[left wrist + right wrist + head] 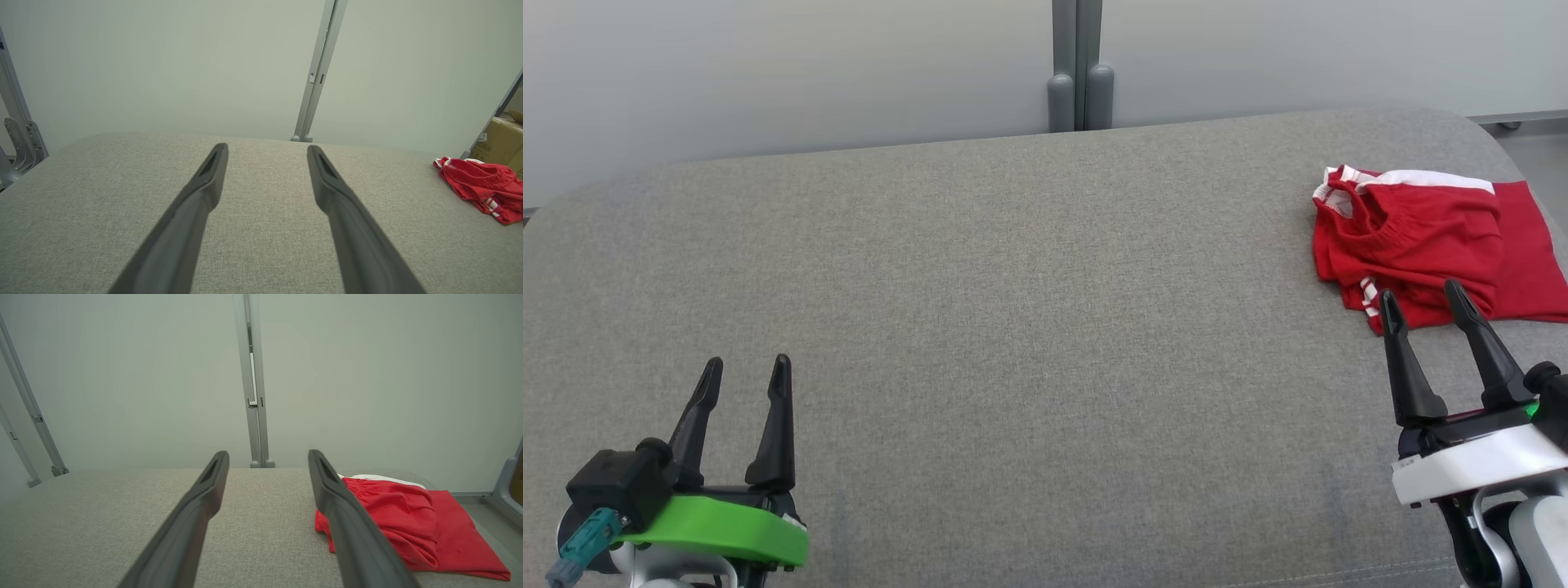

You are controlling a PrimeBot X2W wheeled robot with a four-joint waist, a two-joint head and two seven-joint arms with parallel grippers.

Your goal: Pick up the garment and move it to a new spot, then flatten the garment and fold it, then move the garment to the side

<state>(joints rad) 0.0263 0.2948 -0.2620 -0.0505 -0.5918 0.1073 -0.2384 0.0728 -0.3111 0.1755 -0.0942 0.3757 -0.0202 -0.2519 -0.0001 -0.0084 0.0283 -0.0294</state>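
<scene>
A red garment (pixel 1429 241) with white trim lies crumpled at the far right of the grey padded surface (pixel 1013 310). It shows at the right edge of the left wrist view as the garment (pixel 482 185), and to the right in the right wrist view as the garment (pixel 408 522). My right gripper (pixel 1421 298) is open at the lower right, its fingertips at the garment's near edge with nothing between them. My left gripper (pixel 747 371) is open at the lower left, far from the garment and holding nothing.
Pale wall panels with a grey post (pixel 1078 65) stand behind the surface. A cardboard box (pixel 500 143) sits beyond the right end. The surface's right edge drops off just past the garment.
</scene>
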